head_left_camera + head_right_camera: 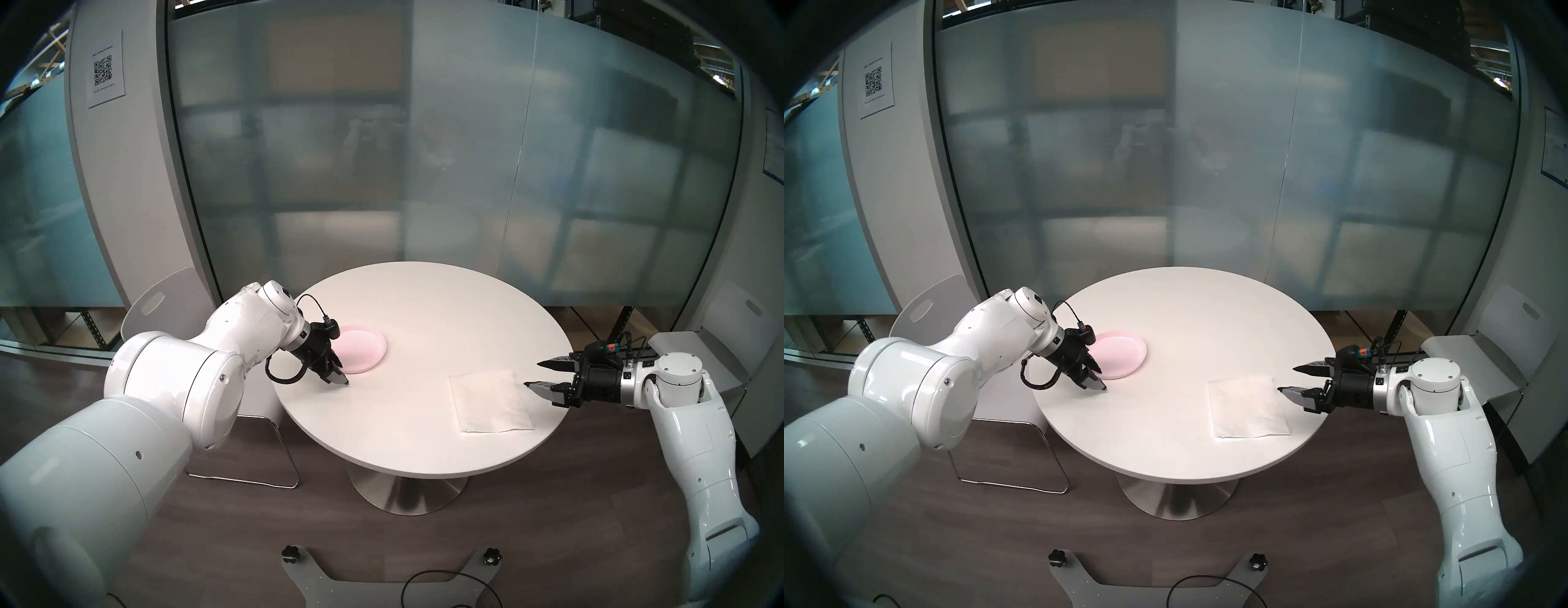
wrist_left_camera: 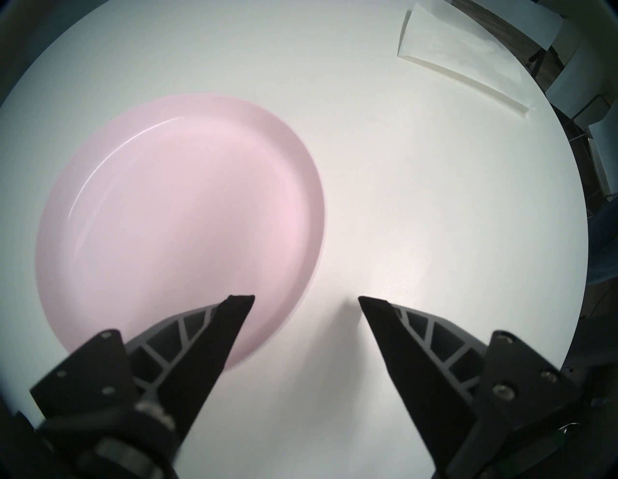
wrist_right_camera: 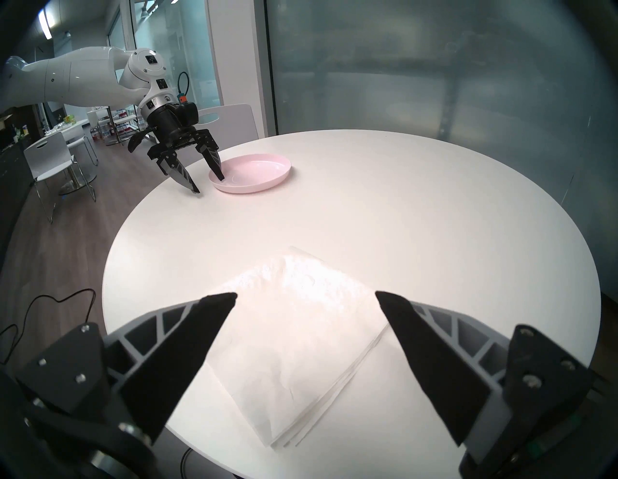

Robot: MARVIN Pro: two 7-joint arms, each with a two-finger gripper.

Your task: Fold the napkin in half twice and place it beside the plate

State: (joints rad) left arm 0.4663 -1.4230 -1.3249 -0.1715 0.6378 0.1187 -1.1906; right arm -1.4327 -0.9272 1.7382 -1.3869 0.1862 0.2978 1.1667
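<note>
Napkin point(image 1: 490, 401): a white paper napkin, folded into a layered rectangle, lying flat on the right, near part of the round white table point(image 1: 445, 339). Stacked edges show along one side in the right wrist view point(image 3: 301, 351), where faint embossing marks the top layer. It lies well apart from the plate, with bare table between them.

Plate point(image 1: 360, 350): a small round pale pink plate with a shallow raised rim, resting on the left part of the table, nothing on it. The left wrist view shows its rim and smooth inner surface point(image 2: 180, 217).

Left gripper point(image 1: 339, 373): held low at the near-left rim of the plate, fingers spread apart and holding nothing. In the right wrist view point(image 3: 207, 184) one fingertip sits over the inside of the plate at its rim and the other comes down to the table just outside it, so that the rim lies between the two fingers. Whether either tip touches cannot be told. In the left wrist view point(image 2: 306, 297) the gap between the tips is wide.

Right gripper point(image 1: 532, 373): held level just beside the right edge of the napkin, pointing left toward it, fingers wide apart and empty. The near finger's tip hovers near the napkin's far-right corner, well above the table and not touching it. In the right wrist view point(image 3: 306, 294) the napkin fills the space between the two fingers.

Surroundings: white chairs point(image 1: 157, 301) stand to the left and right of the table; a frosted glass wall point(image 1: 424, 170) rises beyond it.
</note>
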